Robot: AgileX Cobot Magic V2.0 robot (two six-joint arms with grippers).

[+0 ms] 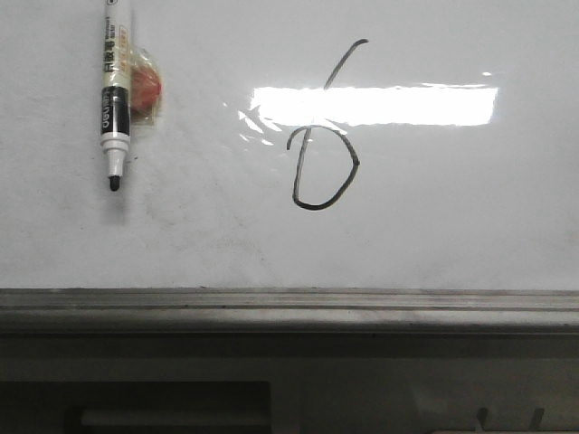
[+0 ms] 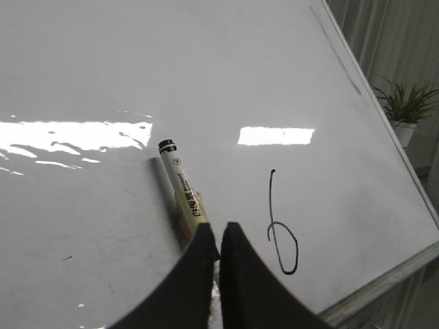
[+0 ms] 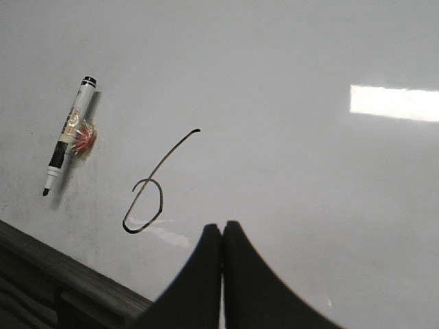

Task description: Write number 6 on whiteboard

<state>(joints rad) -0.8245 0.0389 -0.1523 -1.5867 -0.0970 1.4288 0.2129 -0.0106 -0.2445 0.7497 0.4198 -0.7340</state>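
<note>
**Six drawn on board; marker stuck to the left of it**

Board: glossy white, faint grey smudging, bright rectangular reflection across the upper middle in the front view. Grey ledge along the bottom edge.

6: thin black line, near the board's centre in the front view. Long slanted upper stroke, hooked at the top, crossing the reflection. Rounded lower loop, slightly pointed on its right side, closed at the bottom. Positioned well above the ledge.

Marker: on the board surface, well to the left of the 6, apart from it. Upright, uncapped, dark tip down, top end cut off by the frame edge in the front view. White barrel with a black band and printed label. Red-orange blob under clear wrapping touching the barrel's right side, apparently fixing it to the board. Nature of the blob not determinable.

Left gripper: fingers pressed together with only a narrow slit between them, nothing between them. Tips just beside the marker's lower end in the left wrist view; contact not determinable.

Right gripper: fingers fully together, gripping nothing. Tips seen against bare board, near the 6 but apart from it.

Potted plant beyond the board's far edge in the left wrist view.
</note>
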